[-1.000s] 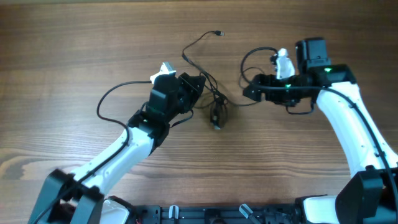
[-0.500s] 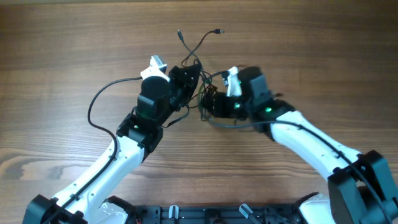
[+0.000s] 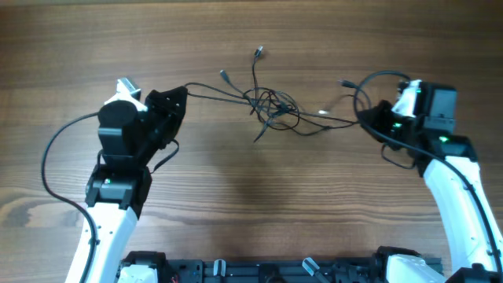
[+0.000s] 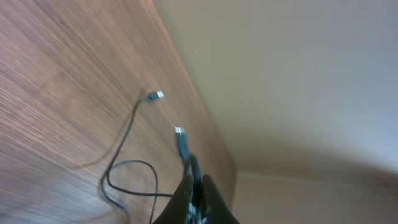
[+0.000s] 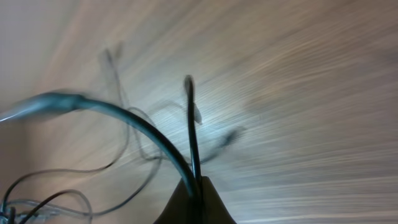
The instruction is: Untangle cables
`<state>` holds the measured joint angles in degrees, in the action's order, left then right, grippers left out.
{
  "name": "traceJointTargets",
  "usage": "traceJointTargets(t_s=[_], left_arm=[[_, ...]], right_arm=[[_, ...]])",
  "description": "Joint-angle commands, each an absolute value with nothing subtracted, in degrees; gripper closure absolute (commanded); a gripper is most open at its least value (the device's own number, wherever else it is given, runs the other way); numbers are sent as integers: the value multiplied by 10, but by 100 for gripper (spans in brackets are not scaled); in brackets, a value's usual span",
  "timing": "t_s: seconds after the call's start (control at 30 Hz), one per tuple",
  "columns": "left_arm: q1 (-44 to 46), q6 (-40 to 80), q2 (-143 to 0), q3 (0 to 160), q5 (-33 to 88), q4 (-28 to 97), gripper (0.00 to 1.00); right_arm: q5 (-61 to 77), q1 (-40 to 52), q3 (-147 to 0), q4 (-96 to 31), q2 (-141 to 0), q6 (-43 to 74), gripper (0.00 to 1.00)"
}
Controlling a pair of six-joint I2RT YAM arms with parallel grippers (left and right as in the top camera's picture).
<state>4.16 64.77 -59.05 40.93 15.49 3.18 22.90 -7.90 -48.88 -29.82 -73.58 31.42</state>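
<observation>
The cables (image 3: 271, 106) form a loose knot of thin black cords at the table's upper middle, with strands stretched out to both sides. Silvery plug tips (image 3: 258, 52) stick out above the knot. My left gripper (image 3: 177, 98) is left of the knot and shut on a cable strand; the left wrist view shows the jaws (image 4: 194, 183) pinched on a cord whose plug tip (image 4: 179, 132) points away. My right gripper (image 3: 369, 118) is right of the knot, shut on another strand. In the right wrist view that cable (image 5: 190, 124) rises from the closed right gripper (image 5: 196, 183).
Thicker arm cords loop beside each arm, one at the left (image 3: 47, 165) and one at the upper right (image 3: 369, 82). The wooden table (image 3: 251, 204) ends at a far edge (image 4: 205, 118) with a pale wall beyond.
The right gripper went to the knot, shut on a strand and pulled right. The left gripper, still shut, pulled left. The bunched cables have spread into a stretched line between them.
</observation>
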Motion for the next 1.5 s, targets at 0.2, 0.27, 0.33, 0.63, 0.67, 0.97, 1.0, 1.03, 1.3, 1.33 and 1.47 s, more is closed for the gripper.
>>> traceJointTargets(t_s=[0.2,0.27,0.33,0.63,0.67,0.97,1.0,1.03,1.3,1.33,1.47], left_arm=[[-85,602,-576,413,70,100,96],[-77,602,-580,413,85,107,96],[-58,602,-597,413,117,108,87],[90,604,-709,413,131,86,50],[112,604,-722,413,131,73,45],[301,730,-890,413,131,-183,0],[320,802,-922,413,131,-223,0],[332,857,-942,413,133,-248,0],[418,1135,-1025,413,126,-320,18],[429,1148,-1025,413,112,-320,21],[441,1149,-1026,413,43,-320,58]], right_arm=[[244,-169,-484,-369,-736,234,90],[285,-149,-484,-363,-736,224,64],[245,-106,-484,-352,-736,231,0],[150,-50,-484,-324,-736,394,2],[109,-50,-484,-325,-736,411,0],[2,-58,-485,-429,-736,510,0],[2,-58,-485,-445,-736,509,0],[2,-58,-485,-457,-736,506,0],[23,-58,-485,-481,-736,449,0],[26,-58,-485,-488,-736,447,0],[31,-58,-485,-509,-736,416,0]])
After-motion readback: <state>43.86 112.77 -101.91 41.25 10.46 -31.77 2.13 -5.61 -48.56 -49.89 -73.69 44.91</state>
